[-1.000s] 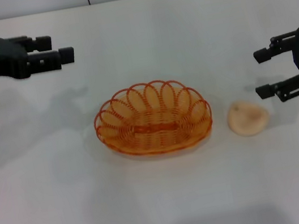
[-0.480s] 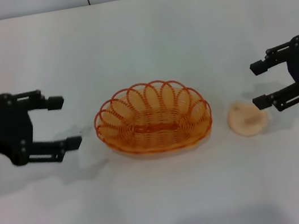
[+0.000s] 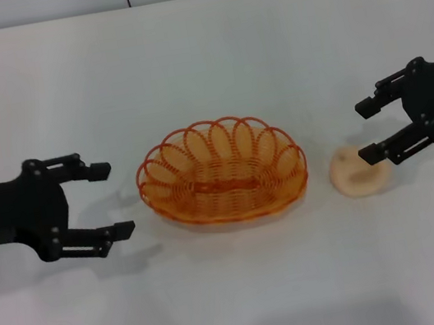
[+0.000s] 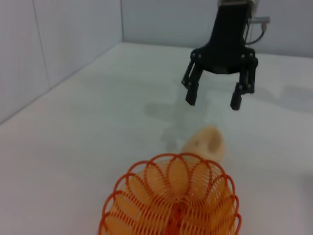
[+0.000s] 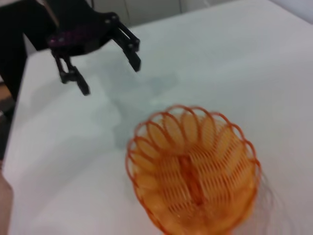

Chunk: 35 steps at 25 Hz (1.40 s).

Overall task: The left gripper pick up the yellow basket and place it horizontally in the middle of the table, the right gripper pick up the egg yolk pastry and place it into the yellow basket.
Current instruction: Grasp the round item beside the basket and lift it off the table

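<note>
Left gripper [image 3: 115, 209]: fingers spread apart, empty, hovering just beside the left end of the yellow basket [image 3: 222, 171]. The basket sits lengthwise near mid-table [image 3: 239, 292], not yet grasped. Egg yolk pastry [image 3: 358, 171] lies on the table just right of the basket. Right gripper [image 3: 368, 131]: fingers apart, empty, poised over the pastry. Both picks appear outstanding.
</note>
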Each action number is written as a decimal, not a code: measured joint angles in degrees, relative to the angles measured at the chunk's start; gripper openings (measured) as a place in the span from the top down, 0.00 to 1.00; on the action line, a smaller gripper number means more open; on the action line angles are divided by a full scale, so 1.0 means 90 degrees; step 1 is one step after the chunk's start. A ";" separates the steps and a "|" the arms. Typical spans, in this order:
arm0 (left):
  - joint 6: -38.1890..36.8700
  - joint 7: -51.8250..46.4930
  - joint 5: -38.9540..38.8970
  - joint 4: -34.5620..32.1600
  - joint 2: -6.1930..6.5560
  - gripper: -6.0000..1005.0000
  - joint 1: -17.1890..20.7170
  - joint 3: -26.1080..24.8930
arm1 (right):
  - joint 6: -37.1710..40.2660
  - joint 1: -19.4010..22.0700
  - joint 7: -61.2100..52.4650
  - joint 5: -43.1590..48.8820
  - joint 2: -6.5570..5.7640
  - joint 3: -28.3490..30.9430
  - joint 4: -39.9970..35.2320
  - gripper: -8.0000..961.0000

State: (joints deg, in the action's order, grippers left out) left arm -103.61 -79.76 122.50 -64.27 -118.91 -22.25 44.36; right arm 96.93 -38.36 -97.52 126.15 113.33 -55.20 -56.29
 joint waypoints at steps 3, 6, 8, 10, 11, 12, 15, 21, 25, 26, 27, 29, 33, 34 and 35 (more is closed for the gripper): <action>0.0061 0.0042 0.0100 0.0100 -0.0004 0.15 -0.0061 0.0040 | -0.0177 -0.0158 -0.0346 0.0358 -0.0008 -0.0215 0.0001 0.23; 0.0068 0.0059 0.0104 0.0116 -0.0005 0.15 -0.0081 0.0170 | -0.0208 -0.0363 -0.0671 0.0730 -0.0002 -0.0397 0.0001 0.23; 0.0065 0.0054 0.0091 0.0115 -0.0007 0.15 -0.0089 0.0305 | -0.0221 -0.0475 -0.0842 0.0965 0.0016 -0.0490 0.0004 0.23; 0.0069 0.0027 0.0094 0.0100 -0.0015 0.15 -0.0084 0.0436 | -0.0275 -0.0648 -0.1060 0.1348 0.0069 -0.0553 0.0063 0.23; 0.0083 0.0023 0.0100 0.0094 -0.0023 0.15 -0.0068 0.0476 | -0.0304 -0.0717 -0.1118 0.1495 0.0094 -0.0559 0.0102 0.23; 0.0099 0.0025 0.0108 0.0093 -0.0029 0.15 -0.0051 0.0495 | -0.0352 -0.0806 -0.1209 0.1733 0.0135 -0.0580 0.0165 0.23; 0.0201 0.0047 0.0109 0.0111 -0.0044 0.15 -0.0006 0.0567 | -0.0472 -0.0927 -0.1423 0.2076 0.0187 -0.0699 0.0241 0.23; 0.0523 0.0041 0.0101 0.0109 -0.0049 0.15 0.0058 0.0939 | -0.0602 -0.1033 -0.1682 0.2211 0.0180 -0.1065 0.0367 0.23; 0.0636 0.0013 0.0121 0.0088 -0.0049 0.15 0.0063 0.1111 | -0.0609 -0.1060 -0.1723 0.2339 0.0187 -0.1140 0.0419 0.23; 0.0639 0.0011 0.0118 0.0078 -0.0049 0.15 0.0063 0.1142 | -0.0609 -0.1060 -0.1724 0.2353 0.0191 -0.1159 0.0421 0.23; 0.0640 0.0011 0.0113 0.0072 -0.0049 0.15 0.0063 0.1156 | -0.0609 -0.1060 -0.1725 0.2357 0.0196 -0.1179 0.0421 0.23; 0.0641 0.0010 0.0104 0.0057 -0.0049 0.15 0.0062 0.1175 | -0.0610 -0.1054 -0.1726 0.2360 0.0202 -0.1198 0.0424 0.32; 0.0634 0.0007 0.0108 0.0043 -0.0049 0.15 0.0074 0.1176 | -0.0597 -0.1037 -0.1701 0.2317 0.0206 -0.1206 0.0400 0.50; 0.0630 0.0006 0.0109 0.0042 -0.0049 0.15 0.0081 0.1176 | -0.0588 -0.1033 -0.1690 0.2297 0.0207 -0.1208 0.0380 0.54; 0.0623 0.0006 0.0108 0.0042 -0.0049 0.15 0.0093 0.1176 | -0.0580 -0.1027 -0.1684 0.2284 0.0208 -0.1208 0.0362 0.58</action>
State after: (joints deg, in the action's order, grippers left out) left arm -98.01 -79.71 123.48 -63.89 -119.35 -21.42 54.94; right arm 91.70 -47.60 -112.67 146.71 115.20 -66.07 -53.03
